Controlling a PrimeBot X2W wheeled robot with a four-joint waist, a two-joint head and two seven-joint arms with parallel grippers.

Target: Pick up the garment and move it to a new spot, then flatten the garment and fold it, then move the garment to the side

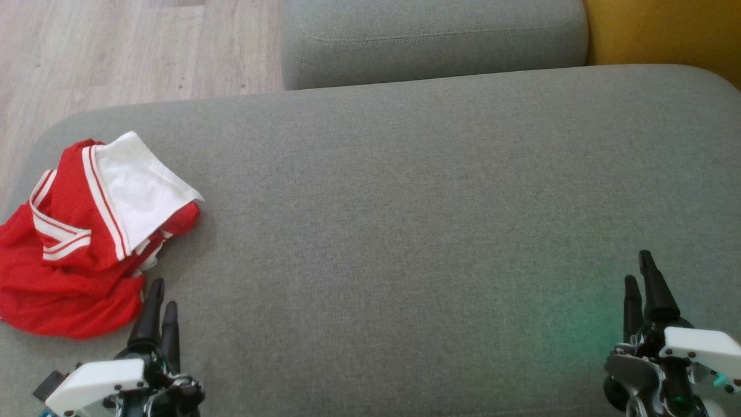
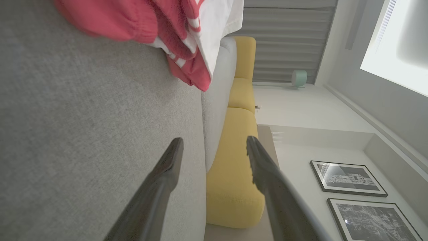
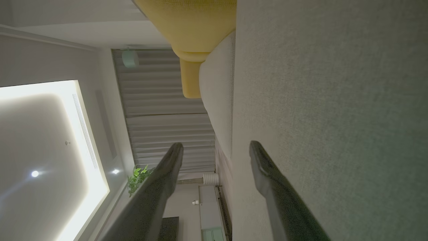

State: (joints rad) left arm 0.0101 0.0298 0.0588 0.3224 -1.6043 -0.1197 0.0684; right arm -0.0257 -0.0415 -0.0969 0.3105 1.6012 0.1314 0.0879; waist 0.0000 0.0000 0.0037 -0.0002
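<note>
On the grey cushion's (image 1: 405,202) left edge — crumpled red-and-white garment (image 1: 87,237).

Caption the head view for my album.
Crumpled red-and-white garment on a grey sofa cushion, just beyond the open left claw; open right claw far across.

Wide-spread left pincer (image 1: 164,292) and right pincer (image 1: 638,265)

red garment (image 1: 63,272) with white striped trim, grey cushion (image 1: 405,202)
</note>
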